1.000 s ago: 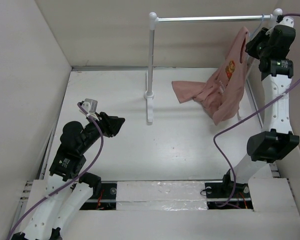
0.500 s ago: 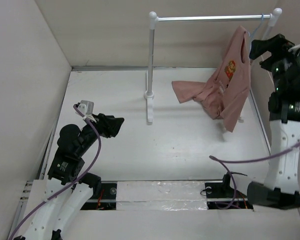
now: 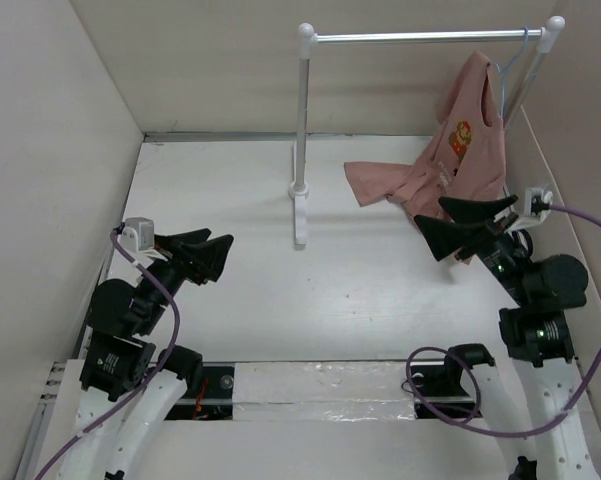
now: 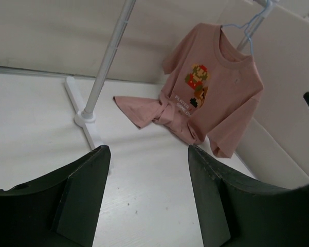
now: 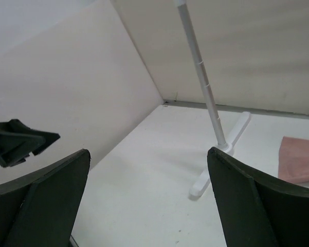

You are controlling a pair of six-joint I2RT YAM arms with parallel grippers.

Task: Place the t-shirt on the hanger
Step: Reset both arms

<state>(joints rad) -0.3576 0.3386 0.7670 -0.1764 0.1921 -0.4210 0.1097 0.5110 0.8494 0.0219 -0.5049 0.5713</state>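
The dusty-pink t-shirt hangs on the pale-blue wire hanger, which is hooked at the right end of the rail. Its lower part trails onto the table. The left wrist view shows the t-shirt with its cartoon print and the hanger in its neck. My right gripper is open and empty, raised in front of the shirt and apart from it. My left gripper is open and empty at the near left. Both wrist views show the left gripper and the right gripper with nothing held between their jaws.
A white-posted rack with a metal rail stands at the back, its foot on the table. Walls close the workspace on the left, back and right. In the right wrist view, the rack post stands ahead and a shirt corner lies right.
My right gripper let go up by the hanger, opened wide and moved level to a spot at the front right. The left gripper opened further and drew back to the left. The shirt stays hanging.
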